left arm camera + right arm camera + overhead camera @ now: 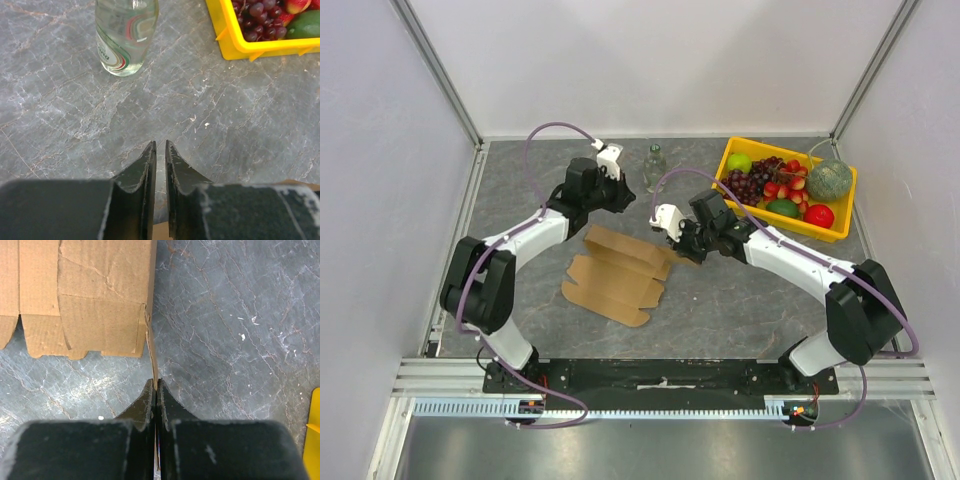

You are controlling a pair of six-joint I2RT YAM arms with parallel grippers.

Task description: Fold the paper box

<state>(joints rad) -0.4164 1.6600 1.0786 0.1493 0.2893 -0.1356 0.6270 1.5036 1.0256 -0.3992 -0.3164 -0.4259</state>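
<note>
The paper box is a brown die-cut cardboard sheet lying mostly flat mid-table, with creased panels and flaps. My right gripper is at its right end. In the right wrist view it is shut on a thin flap seen edge-on, rising from the box. My left gripper hovers beyond the box's far corner. In the left wrist view it is almost shut with a narrow gap that holds nothing. A sliver of cardboard shows below its fingers.
A clear glass bottle stands at the back, just ahead of the left gripper. A yellow tray of fruit sits back right; its corner shows in the left wrist view and its edge in the right wrist view.
</note>
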